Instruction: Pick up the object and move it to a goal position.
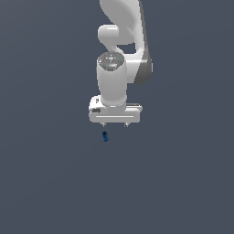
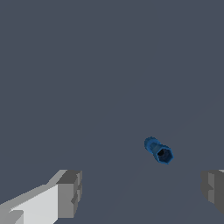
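**One small blue object, not yet gripped: jaws spread, grasp pending**

One arm, one gripper, one item: that is all we find on the plain grey surface. Reading the exterior view from its left to its right, we note bare ground first, then the white gripper (image 1: 114, 124) hanging above the blue object with the rest of the arm rising behind. The object sits just below the fingertip nearer the exterior view's left, not under the middle of the gripper. We cannot tell from this view how much height separates them.

In the wrist view the two grey fingertips (image 2: 70, 192) stand wide apart with nothing between them; the fingers are spread and hold nothing. The object (image 2: 158, 150) lies ahead of that gap and nearer one finger than the other.

Before handling, we can only guess the object is light and rigid. Its glossy finish suggests a slippery surface, and its near end shows a faceted, dark hollow, like a small socket or nut. It is far narrower than the finger gap, so closure will be long and a small misalignment could nudge it aside. We recommend centring over it, then closing across the short width at mid-length, where flat facets may give the pads better purchase than the rounded end.
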Robot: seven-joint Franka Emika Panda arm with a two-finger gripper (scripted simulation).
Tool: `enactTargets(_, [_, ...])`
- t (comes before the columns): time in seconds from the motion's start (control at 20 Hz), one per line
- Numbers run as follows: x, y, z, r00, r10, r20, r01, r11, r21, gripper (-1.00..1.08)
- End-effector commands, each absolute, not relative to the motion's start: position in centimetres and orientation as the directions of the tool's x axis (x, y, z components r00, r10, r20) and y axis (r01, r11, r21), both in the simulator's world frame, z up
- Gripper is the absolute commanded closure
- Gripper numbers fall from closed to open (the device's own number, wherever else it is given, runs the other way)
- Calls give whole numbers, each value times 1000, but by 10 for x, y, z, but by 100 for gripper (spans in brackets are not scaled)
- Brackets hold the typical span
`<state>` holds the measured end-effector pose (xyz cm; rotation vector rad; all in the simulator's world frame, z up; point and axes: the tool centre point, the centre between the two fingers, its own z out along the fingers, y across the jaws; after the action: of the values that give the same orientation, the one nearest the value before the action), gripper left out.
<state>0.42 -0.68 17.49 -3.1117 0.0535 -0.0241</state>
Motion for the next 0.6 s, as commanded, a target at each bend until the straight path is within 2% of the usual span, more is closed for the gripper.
enactTargets(0.0, [4, -7, 175, 999, -35, 15, -34, -999, -30, -92])
enactTargets(0.55, [10, -34, 190, 997, -55, 53, -56, -998, 3, -92])
